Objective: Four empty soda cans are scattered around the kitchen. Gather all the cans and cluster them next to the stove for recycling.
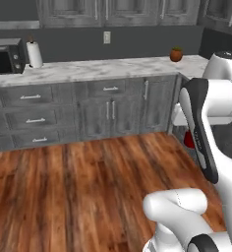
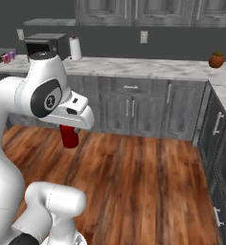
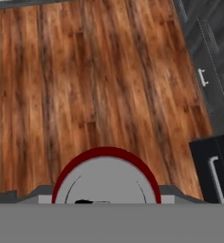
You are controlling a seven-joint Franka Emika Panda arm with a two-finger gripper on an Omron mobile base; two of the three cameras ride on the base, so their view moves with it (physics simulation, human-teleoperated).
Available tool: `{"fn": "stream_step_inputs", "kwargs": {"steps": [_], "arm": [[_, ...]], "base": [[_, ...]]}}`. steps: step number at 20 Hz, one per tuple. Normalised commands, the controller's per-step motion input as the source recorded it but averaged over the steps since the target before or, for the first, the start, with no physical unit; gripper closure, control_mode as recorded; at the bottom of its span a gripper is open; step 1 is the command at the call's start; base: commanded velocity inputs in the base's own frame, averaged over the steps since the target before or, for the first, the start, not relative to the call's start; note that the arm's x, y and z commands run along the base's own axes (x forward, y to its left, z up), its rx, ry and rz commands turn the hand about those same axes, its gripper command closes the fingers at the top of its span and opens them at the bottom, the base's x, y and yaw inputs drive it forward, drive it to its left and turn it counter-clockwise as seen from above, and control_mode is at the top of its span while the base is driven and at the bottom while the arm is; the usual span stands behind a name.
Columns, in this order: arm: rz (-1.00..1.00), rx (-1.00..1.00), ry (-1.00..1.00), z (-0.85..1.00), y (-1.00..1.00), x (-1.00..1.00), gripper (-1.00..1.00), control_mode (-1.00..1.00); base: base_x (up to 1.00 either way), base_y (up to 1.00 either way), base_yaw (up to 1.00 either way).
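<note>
Red soda can (image 3: 106,178) sits gripped in the hand (image 2: 70,128), hanging upright below it.

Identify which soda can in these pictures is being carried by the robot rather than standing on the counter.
The red can, hanging under the end effector above the wood floor. The other cans stand far off on the counter's left end.

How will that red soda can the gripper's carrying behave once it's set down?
The red can hangs upright, narrow and tall, so it probably tips if nudged. On its side the round body would likely roll. Its smooth metal top suggests a slippery, dentable shell.
</note>
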Motion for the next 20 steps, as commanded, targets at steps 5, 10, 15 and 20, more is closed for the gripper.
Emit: {"fn": "stream_step_inputs", "kwargs": {"steps": [5,10,15,20], "arm": [[0.00,0.00,0.00,0.00,0.00,0.00,1.00,1.00],[0.00,0.00,0.00,0.00,0.00,0.00,1.00,1.00],[0.00,0.00,0.00,0.00,0.00,0.00,1.00,1.00],[0.00,0.00,0.00,0.00,0.00,0.00,1.00,1.00]], "base": [[1.00,0.03,0.00],[1.00,0.14,0.00],[1.00,0.32,0.00],[0.97,0.53,0.00]]}}
